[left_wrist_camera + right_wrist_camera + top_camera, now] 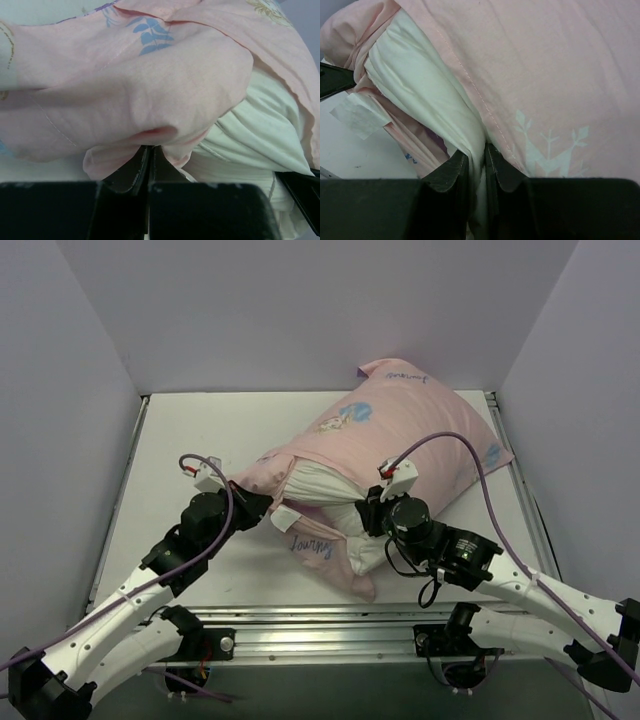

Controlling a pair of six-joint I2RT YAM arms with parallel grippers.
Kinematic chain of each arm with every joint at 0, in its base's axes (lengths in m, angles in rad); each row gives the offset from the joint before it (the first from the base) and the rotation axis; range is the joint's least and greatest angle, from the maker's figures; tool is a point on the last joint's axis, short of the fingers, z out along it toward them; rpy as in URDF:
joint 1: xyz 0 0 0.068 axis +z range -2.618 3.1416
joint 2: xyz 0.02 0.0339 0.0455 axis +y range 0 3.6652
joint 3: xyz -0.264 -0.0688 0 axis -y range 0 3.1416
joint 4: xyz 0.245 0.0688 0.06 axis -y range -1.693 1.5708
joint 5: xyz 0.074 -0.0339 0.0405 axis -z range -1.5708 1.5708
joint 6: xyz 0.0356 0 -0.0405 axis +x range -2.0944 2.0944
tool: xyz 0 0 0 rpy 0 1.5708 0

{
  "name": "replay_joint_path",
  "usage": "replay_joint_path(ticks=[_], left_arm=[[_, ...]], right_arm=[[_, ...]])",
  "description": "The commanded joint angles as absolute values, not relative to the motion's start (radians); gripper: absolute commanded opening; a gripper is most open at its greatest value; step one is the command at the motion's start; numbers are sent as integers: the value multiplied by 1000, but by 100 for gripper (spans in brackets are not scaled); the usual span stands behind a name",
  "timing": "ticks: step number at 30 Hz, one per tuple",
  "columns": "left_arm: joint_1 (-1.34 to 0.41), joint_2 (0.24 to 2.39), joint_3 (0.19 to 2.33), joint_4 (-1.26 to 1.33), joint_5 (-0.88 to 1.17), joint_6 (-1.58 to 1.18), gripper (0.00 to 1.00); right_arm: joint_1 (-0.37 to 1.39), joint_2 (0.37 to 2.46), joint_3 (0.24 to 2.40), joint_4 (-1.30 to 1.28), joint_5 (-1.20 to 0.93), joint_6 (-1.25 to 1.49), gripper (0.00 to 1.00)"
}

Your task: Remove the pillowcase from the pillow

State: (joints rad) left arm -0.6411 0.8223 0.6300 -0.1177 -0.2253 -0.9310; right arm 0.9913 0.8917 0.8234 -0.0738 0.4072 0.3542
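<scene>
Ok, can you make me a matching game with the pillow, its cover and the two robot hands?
Things:
1. pillowcase
2. pillow
3. left gripper
4. right gripper

Descriptions:
A. pinching white fabric
B. pale pink with blue writing
C. plain white, poking out of the open end
D. pinching a pink fold

Pairs: 1-B, 2-C, 3-D, 4-A.
</scene>
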Motion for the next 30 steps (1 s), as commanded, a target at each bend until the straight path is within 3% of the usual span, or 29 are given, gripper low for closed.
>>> replay_joint_path(ticks=[1,5,10,15,16,19,20,21,24,30], left_arm=[[-564,750,710,-287,-608,-755,2],[-566,781,756,-247,-477,-635,2],[-565,822,761,-276,-505,-653,2],[-584,851,732,-103,-353,-603,6],[-591,862,735,-85,-322,-585,9],[-612,925,764,-49,-181,-490,43],[-632,936,776,-64,-173,-453,60],[-644,943,794,-72,-184,-433,66],[-682,954,810,-92,-282,-393,76],[-704,1006,813,-86,-302,-428,79]], right_arm=[[927,865,827,-224,638,353,0],[927,897,804,-189,551,360,0],[927,906,816,-186,506,338,0],[928,965,824,-166,384,310,0],[930,977,821,-155,371,314,0],[931,997,813,-106,336,324,0],[931,1003,813,-97,328,324,0],[933,1012,815,-86,325,325,0],[937,1038,819,-75,330,322,0],[940,1075,827,-46,336,322,0]])
